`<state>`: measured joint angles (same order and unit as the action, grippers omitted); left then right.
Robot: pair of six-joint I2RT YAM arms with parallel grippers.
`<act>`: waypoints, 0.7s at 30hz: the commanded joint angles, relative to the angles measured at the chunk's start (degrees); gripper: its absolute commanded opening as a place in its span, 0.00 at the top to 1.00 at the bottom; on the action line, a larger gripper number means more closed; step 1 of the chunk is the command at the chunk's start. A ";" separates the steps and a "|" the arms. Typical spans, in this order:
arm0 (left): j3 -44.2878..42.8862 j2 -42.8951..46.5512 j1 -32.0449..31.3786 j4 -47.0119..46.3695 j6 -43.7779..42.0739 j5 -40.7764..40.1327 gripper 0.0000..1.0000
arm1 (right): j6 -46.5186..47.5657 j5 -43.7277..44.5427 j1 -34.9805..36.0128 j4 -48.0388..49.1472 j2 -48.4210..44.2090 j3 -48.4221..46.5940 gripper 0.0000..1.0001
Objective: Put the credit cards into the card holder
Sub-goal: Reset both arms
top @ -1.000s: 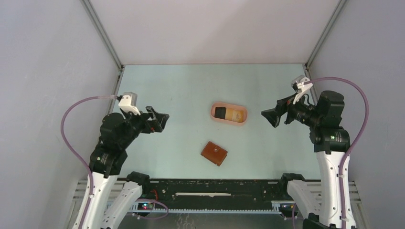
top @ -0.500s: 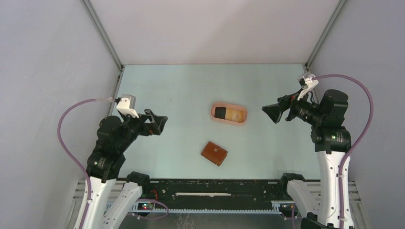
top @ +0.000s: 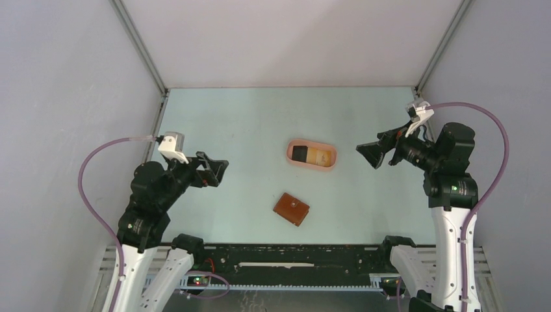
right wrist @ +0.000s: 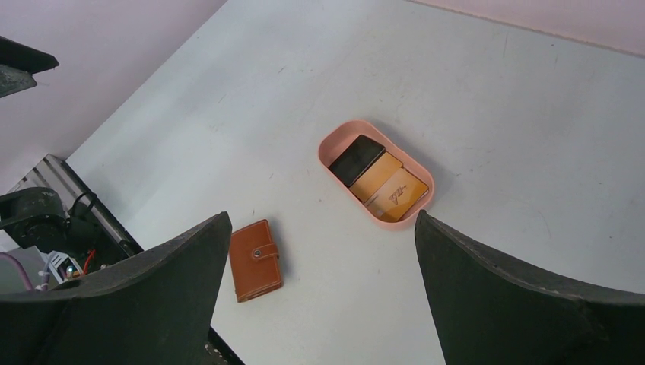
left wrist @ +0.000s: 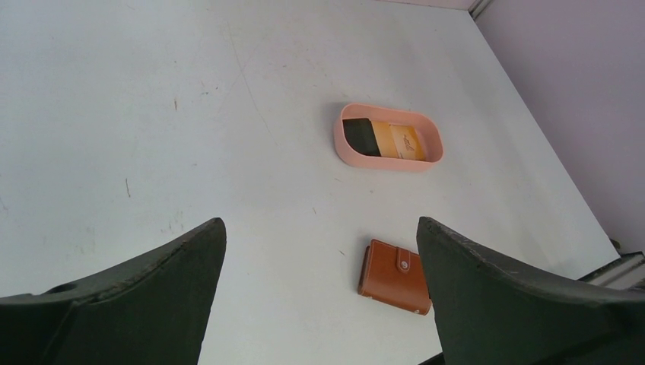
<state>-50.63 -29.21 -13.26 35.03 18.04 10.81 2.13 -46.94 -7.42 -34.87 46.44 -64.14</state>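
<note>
Your left gripper (top: 216, 169) and right gripper (top: 370, 156) hover raised at opposite sides, both spread wide, empty, pointing inward.

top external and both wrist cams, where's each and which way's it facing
top external: above and behind the arms, looking down; shows both, left gripper and right gripper open
left wrist: on the left arm, facing rightward, downward; own fingers
right wrist: on the right arm, facing leftward, downward; own fingers, base rail
shared: pink tray of credit cards, closed card holder
</note>
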 commanded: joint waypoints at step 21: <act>2.63 1.33 0.46 -2.23 0.15 1.10 0.00 | -0.99 -0.79 -0.23 1.70 -0.73 -1.25 0.00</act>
<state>-49.17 -28.40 -13.26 34.81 18.04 11.00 2.11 -47.11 -7.42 -34.85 46.39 -64.14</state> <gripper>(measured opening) 0.996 0.993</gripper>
